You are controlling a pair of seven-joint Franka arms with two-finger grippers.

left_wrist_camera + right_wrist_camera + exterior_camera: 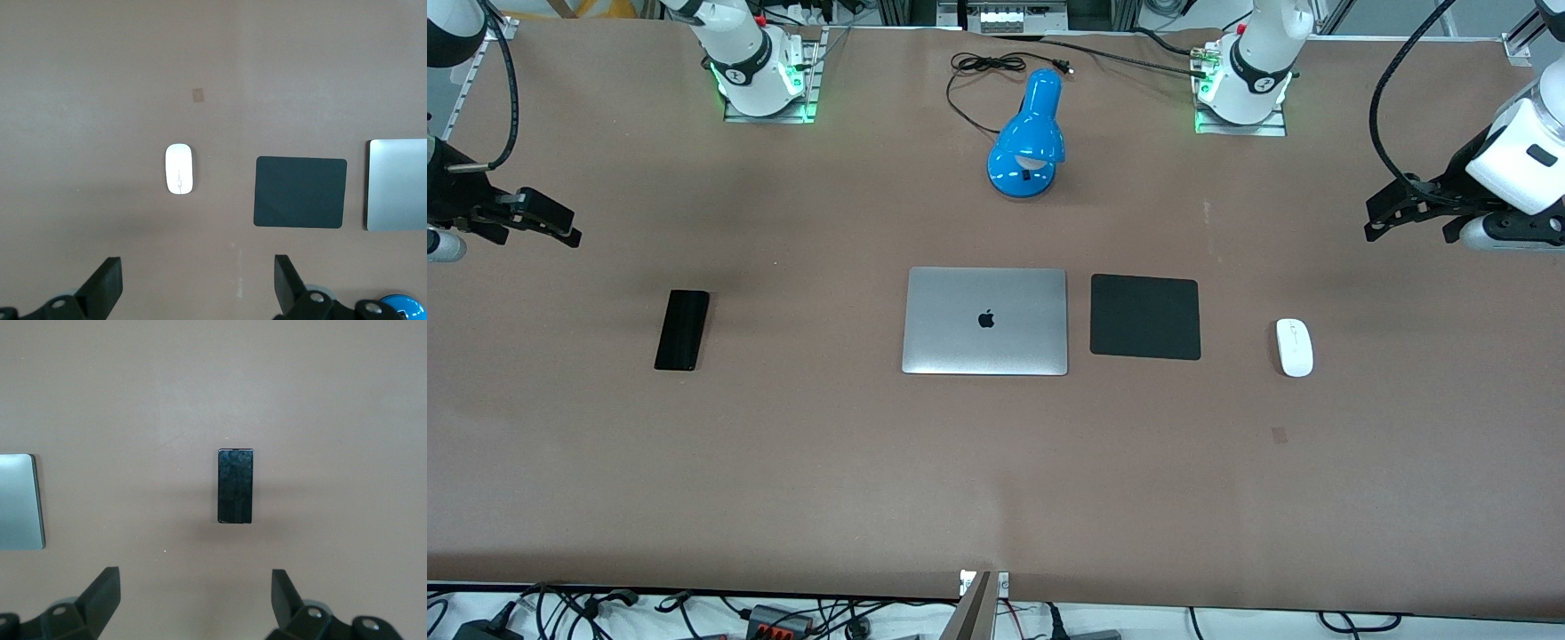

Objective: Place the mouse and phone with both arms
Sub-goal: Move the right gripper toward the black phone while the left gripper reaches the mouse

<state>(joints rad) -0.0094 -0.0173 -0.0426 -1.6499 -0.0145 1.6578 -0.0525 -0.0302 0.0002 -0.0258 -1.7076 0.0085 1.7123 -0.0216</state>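
Observation:
The white mouse (1294, 347) lies on the brown table toward the left arm's end, beside the black mouse pad (1145, 317); it also shows in the left wrist view (179, 169). The black phone (682, 330) lies toward the right arm's end and shows in the right wrist view (235, 486). My left gripper (1376, 222) hangs open and empty above the table at the left arm's end; its fingers stand wide apart (198, 283). My right gripper (569, 233) hangs open and empty above the right arm's end (196, 600).
A closed silver laptop (985, 321) lies at the table's middle, next to the mouse pad. A blue desk lamp (1028, 138) with its black cable stands farther from the front camera than the laptop. A small tape mark (1279, 435) lies nearer than the mouse.

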